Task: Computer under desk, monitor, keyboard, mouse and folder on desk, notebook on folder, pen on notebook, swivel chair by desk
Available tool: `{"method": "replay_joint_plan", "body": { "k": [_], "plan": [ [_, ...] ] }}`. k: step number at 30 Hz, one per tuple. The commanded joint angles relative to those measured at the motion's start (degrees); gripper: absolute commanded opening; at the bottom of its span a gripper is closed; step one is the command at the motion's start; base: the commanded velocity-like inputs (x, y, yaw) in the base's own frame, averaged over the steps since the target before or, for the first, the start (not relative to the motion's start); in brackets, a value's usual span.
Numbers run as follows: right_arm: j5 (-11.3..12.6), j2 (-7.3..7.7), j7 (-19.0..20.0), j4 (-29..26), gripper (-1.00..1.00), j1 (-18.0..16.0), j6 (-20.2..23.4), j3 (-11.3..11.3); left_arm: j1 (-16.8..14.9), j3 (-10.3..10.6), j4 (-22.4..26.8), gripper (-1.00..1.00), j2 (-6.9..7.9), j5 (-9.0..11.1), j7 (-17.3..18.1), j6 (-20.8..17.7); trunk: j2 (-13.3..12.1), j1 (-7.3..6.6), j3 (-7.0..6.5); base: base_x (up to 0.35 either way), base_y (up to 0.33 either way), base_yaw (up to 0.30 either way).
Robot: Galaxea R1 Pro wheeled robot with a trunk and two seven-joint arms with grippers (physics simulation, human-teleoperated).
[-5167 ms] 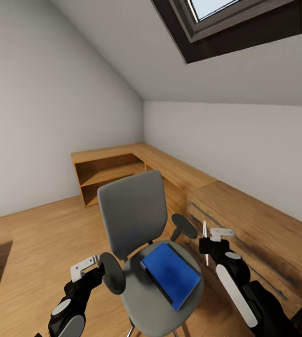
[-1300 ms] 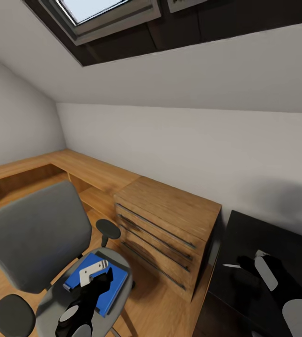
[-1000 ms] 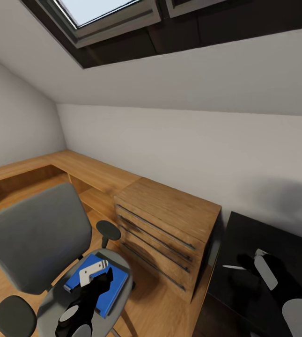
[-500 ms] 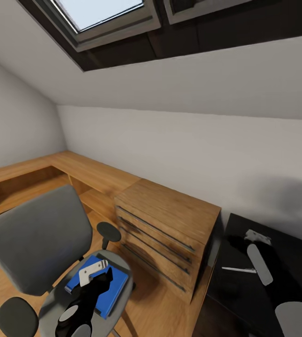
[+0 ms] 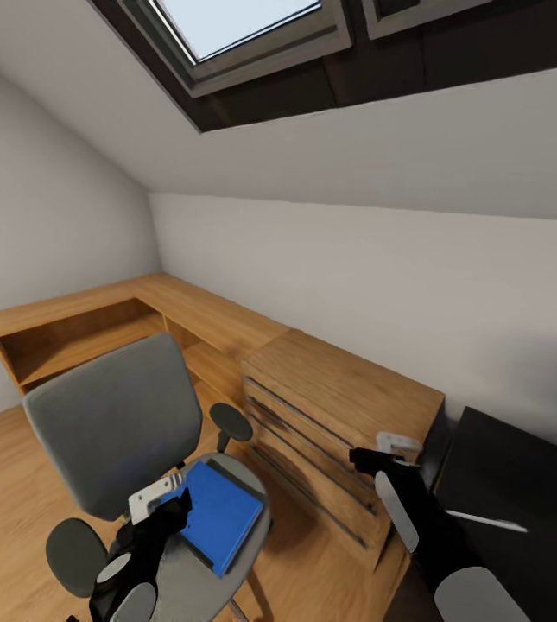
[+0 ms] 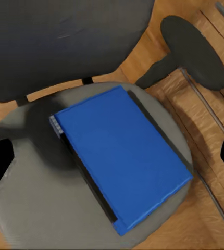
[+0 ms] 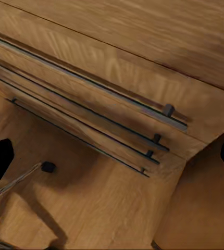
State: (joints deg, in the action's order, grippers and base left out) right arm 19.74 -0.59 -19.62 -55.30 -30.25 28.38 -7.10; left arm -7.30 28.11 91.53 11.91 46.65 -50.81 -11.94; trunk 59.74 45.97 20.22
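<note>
- The folder (image 5: 218, 514) lies flat on the swivel chair (image 5: 114, 423) seat, reaching from mid-seat out to the seat's edge on the chest-of-drawers side; its long axis runs diagonally, dark spine toward the left gripper.
- The left gripper (image 5: 159, 499) hovers just above the folder's near corner; in the left wrist view the folder (image 6: 120, 166) sits between the two dark fingertips, which stand wide apart and hold nothing.
- The right gripper (image 5: 382, 453) hangs by the wooden chest of drawers (image 5: 347, 415), well apart from the folder; its jaws are spread and empty.
- So the left arm is the nearer.
- The pen (image 5: 485, 521) rests on the black desk (image 5: 520, 484) near its front edge.
- Judged: armrests (image 5: 231, 422) flank the seat; straight up is the open way out.
</note>
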Motion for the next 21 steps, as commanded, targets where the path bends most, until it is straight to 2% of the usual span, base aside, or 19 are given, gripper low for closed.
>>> {"method": "replay_joint_plan", "body": {
  "k": [1,4,17,21],
  "plan": [
    [0.1,-0.15,-0.6,0.2,1.00,0.0,-0.5,-1.2,-0.1,-0.5,0.0,1.00,0.05,0.2,-0.4,-0.3,0.1,0.01,0.10,0.000,0.000,0.277],
    [-0.3,-0.41,-0.6,0.5,1.00,-0.1,-1.2,-2.7,-0.1,-1.2,-0.1,1.00,0.05,0.2,-0.4,-0.3,0.1,0.01,0.17,0.000,0.000,0.277],
    [-0.6,-1.60,-0.6,1.4,1.00,0.0,-1.5,-3.6,-0.1,-1.5,-0.3,1.00,-0.12,0.2,-0.3,-0.3,0.1,0.01,0.51,0.000,0.000,0.277],
    [-0.6,-1.68,-0.6,1.8,1.00,0.0,-1.6,-5.2,-0.1,-1.5,-0.3,1.00,-0.16,0.3,-0.3,-0.3,0.1,0.01,0.61,0.000,0.000,0.277]
  ]
}}
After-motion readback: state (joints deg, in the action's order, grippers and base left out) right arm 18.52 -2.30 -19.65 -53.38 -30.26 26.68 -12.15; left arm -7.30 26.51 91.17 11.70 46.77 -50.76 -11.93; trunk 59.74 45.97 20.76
